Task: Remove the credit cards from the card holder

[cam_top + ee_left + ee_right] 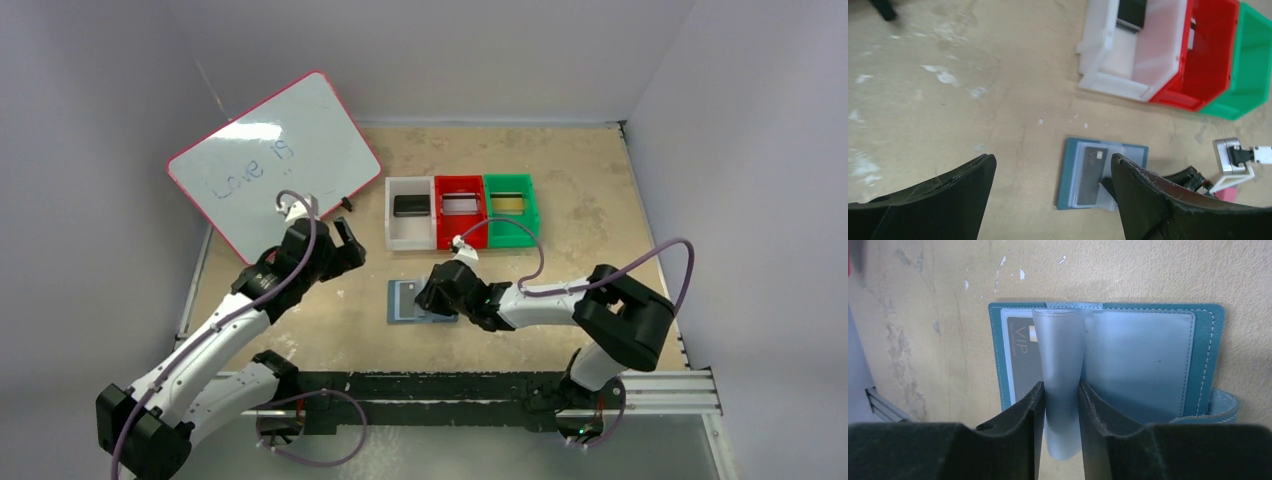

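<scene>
Desk (580, 180) is carrying open card holder (1209, 340); R claw (1060, 387) is pinching its pale sleeve (1058, 340), VIP card (1020, 360) just beside claw; L claw (1053, 159) hanging released.

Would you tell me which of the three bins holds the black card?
The white bin, leftmost; the red bin holds a silvery card, the green bin a gold card.

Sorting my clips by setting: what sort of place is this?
Probably a robotics lab test cell: the left arm and right arm are mounted at the edge of a worn table, boxed in by plain walls, with plastic bins laid out.
</scene>
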`<action>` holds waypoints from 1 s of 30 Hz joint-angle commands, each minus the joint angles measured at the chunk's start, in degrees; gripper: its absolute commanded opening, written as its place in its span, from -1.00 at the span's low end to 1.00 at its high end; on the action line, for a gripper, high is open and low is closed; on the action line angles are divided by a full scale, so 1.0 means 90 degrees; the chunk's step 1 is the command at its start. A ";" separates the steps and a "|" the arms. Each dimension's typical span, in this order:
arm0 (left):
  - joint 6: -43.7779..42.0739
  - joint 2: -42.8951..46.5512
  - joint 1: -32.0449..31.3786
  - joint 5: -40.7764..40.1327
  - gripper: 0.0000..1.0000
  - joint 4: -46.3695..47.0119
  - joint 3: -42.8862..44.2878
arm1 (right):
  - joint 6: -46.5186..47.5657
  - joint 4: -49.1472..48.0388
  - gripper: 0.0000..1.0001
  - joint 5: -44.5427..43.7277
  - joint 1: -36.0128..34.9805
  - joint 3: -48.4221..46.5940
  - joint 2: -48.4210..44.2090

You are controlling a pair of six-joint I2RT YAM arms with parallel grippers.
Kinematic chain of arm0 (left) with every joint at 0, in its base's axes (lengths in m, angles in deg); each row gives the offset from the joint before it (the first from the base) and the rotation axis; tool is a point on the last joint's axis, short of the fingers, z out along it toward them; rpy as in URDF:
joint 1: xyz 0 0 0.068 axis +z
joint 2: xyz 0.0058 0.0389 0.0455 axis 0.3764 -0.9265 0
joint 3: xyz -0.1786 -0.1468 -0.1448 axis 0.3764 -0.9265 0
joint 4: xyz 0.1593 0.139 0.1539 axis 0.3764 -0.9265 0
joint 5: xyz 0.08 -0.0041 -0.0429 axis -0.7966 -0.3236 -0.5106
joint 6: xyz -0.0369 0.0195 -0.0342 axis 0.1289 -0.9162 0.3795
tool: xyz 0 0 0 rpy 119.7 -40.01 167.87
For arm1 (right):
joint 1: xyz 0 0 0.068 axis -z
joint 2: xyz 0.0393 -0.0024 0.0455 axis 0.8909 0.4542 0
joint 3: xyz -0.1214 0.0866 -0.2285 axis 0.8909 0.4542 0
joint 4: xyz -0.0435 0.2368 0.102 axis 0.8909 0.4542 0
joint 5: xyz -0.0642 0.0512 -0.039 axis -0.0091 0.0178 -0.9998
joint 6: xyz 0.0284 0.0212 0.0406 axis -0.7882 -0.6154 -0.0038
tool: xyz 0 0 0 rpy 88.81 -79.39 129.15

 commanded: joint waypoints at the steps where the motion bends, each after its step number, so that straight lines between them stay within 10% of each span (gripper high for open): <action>1: 0.0189 -0.0351 0.0025 0.1682 0.70 0.1230 -0.0316 | -0.0233 -0.0737 -0.30 0.0380 0.0131 0.0502 -0.0221; 8: 0.0530 -0.1087 -0.0133 0.2720 0.64 0.2544 -0.0691 | -0.0428 -0.1273 -0.30 0.0455 0.0270 0.0980 -0.0474; 30: 0.1413 -0.2948 -0.1434 0.2252 0.57 0.4662 -0.1057 | -0.0653 -0.2417 -0.31 0.0862 0.0503 0.1633 -0.0327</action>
